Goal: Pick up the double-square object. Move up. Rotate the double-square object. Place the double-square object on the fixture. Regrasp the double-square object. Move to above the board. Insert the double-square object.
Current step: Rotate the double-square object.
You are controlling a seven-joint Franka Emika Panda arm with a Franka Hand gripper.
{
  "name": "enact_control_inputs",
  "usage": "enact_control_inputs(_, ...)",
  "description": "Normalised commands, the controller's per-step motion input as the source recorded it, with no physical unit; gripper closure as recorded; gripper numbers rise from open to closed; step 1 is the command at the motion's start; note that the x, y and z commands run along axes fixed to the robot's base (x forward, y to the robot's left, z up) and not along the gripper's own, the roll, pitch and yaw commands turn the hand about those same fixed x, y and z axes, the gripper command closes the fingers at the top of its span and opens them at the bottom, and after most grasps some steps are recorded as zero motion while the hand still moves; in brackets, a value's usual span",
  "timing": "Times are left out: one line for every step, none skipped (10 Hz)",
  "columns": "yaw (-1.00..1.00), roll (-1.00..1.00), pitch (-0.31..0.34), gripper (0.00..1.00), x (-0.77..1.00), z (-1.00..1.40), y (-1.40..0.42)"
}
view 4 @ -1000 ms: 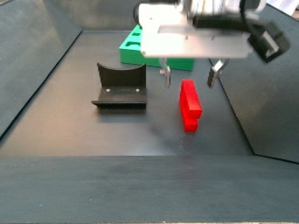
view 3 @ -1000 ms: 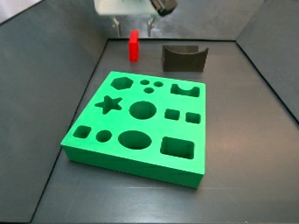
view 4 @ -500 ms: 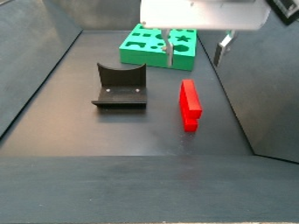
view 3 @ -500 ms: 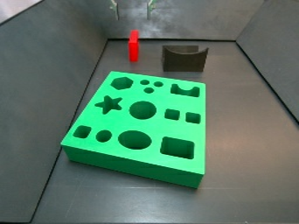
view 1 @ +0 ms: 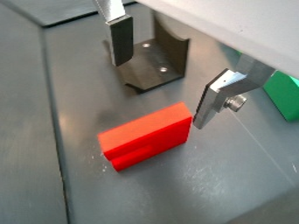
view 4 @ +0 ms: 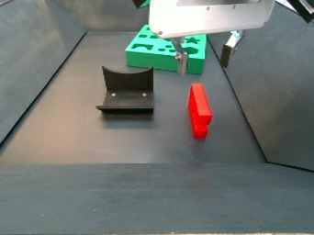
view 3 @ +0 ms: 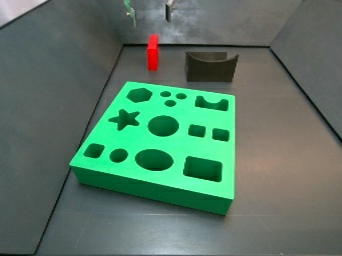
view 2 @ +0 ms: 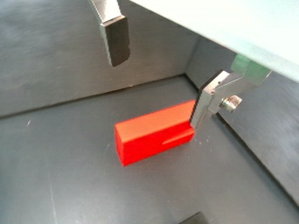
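The double-square object (view 3: 154,52), a small red block, stands on edge on the dark floor, in both side views (view 4: 199,110) and both wrist views (view 1: 146,136) (view 2: 158,136). My gripper (view 4: 205,55) hangs open well above it, with nothing between its fingers (view 1: 119,39); only the fingertips reach into a side view (view 3: 150,12). The fixture (view 3: 209,65) is a near-black notched block (view 4: 127,90) beside the red block (view 1: 152,61). The green board (view 3: 167,140) with shaped holes lies flat on the floor (view 4: 160,46).
Sloping grey walls (view 3: 80,70) (view 4: 37,73) enclose the dark floor on both sides and at the back. A corner of the green board (view 1: 286,94) shows past one finger in a wrist view.
The gripper has risen straight up, still open; its body has left a side view and only the fingertips remain. The red block, fixture and board have not moved.
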Motion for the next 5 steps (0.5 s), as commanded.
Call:
enact_control_inputs(1.0, 0.0, -0.005, 0.0, 0.04, -0.02, 0.0)
enact_control_inputs(1.0, 0.0, -0.005, 0.0, 0.04, -0.02, 0.0)
enact_control_inputs(1.0, 0.0, -0.005, 0.0, 0.04, -0.02, 0.0)
enact_control_inputs(1.0, 0.0, -0.006, 0.0, 0.04, -0.02, 0.0)
enact_control_inputs(1.0, 0.0, -0.006, 0.0, 0.04, -0.02, 0.0)
